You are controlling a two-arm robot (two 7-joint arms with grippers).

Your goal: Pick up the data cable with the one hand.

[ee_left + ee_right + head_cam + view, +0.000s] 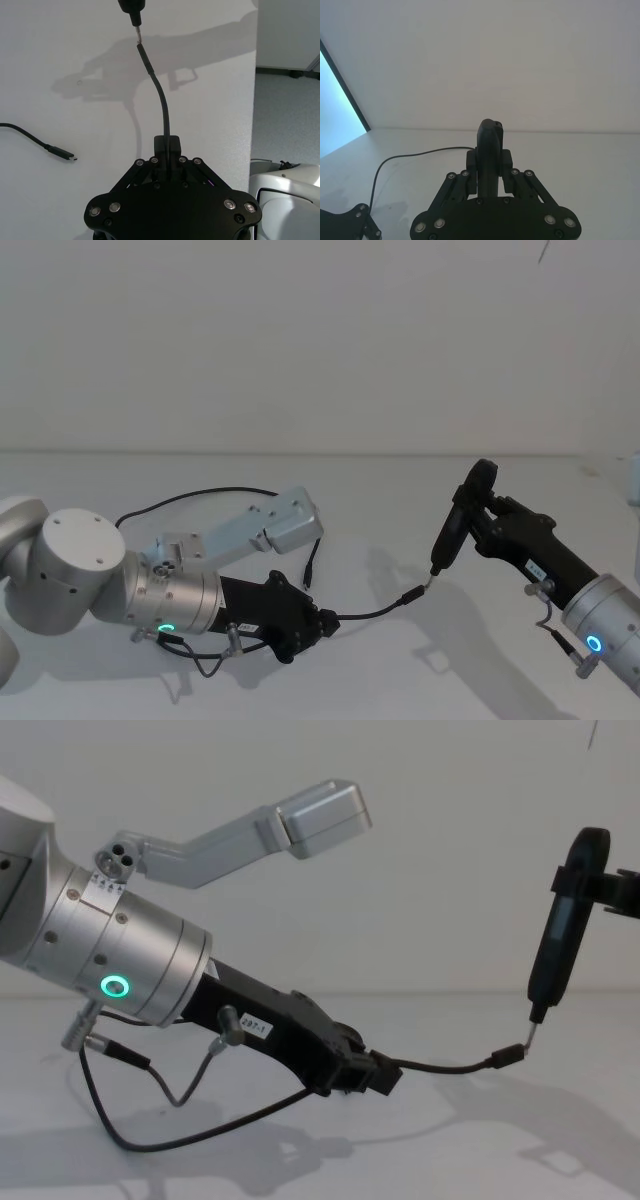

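The data cable (375,613) is thin and black. My left gripper (312,626) is shut on it low over the white table. In the left wrist view the left gripper (167,146) pinches the data cable (163,102), which rises to a plug end just below a pointed tool tip (135,17). The far plug (66,154) lies loose on the table. The right gripper (482,516) is shut on a slim black pen-like tool (462,518) whose tip nearly touches the cable's plug (413,595). From the chest, the left gripper (368,1074) holds the data cable (450,1067) and the tool (562,940) hangs above its end.
The rest of the cable loops behind my left arm (200,496) and ends in a plug (309,579). A short grey lead (195,658) hangs from the left wrist. The table edge (252,100) runs beside the left gripper, with floor beyond.
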